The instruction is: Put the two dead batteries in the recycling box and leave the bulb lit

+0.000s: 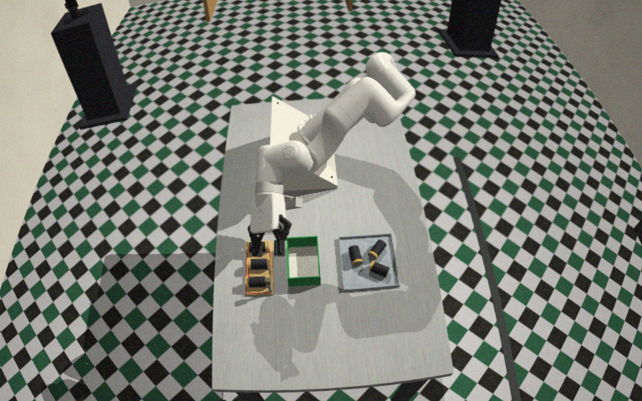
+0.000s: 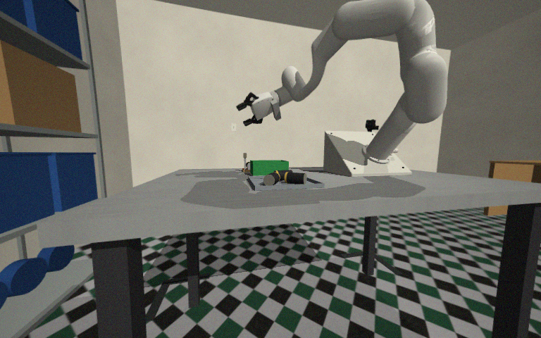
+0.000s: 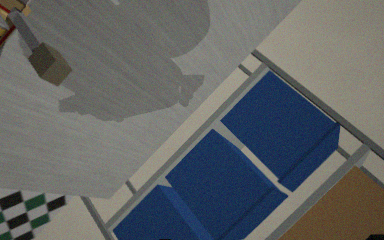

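Note:
My gripper (image 1: 269,240) is open and empty. It hangs high above the table, over the far end of the battery holder board (image 1: 259,274), as the side view (image 2: 248,109) shows. The board is tan with black batteries seated in it; two (image 1: 257,263) (image 1: 256,281) are plain to see, and the far end is hidden behind my fingers. The green recycling box (image 1: 303,261) stands upright just right of the board and looks empty. A grey tray (image 1: 368,262) to its right holds three loose black batteries with yellow bands (image 1: 355,254) (image 1: 377,247) (image 1: 379,269). The wrist view shows a small post with a tan block (image 3: 44,56).
The arm's white wedge base (image 1: 297,151) stands at the table's far side. Shelves with blue bins (image 2: 39,179) and a brown box stand past the table's end. Two black pillars (image 1: 89,66) stand on the checkered floor.

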Controlling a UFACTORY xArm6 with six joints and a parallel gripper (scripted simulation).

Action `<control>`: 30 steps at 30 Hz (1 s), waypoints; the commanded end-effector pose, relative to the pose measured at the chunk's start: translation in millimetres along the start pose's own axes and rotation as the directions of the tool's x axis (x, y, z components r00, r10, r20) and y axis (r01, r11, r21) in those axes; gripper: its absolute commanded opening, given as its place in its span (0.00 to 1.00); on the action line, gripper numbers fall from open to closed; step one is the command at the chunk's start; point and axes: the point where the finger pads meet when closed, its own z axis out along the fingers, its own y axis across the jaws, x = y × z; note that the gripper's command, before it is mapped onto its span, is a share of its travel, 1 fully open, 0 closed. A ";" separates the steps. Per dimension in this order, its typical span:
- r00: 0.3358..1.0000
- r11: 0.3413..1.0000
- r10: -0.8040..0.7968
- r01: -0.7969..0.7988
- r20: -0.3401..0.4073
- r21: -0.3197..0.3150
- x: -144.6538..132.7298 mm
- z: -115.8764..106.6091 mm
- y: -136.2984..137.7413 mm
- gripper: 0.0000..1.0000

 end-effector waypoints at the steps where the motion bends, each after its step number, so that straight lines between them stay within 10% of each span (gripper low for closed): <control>1: 0.997 0.996 0.053 -0.049 -0.047 0.078 3.7 -2.3 -8.1 1.00; 30: 0.939 0.878 0.310 -0.222 -0.149 0.423 23.8 -15.5 -56.1 1.00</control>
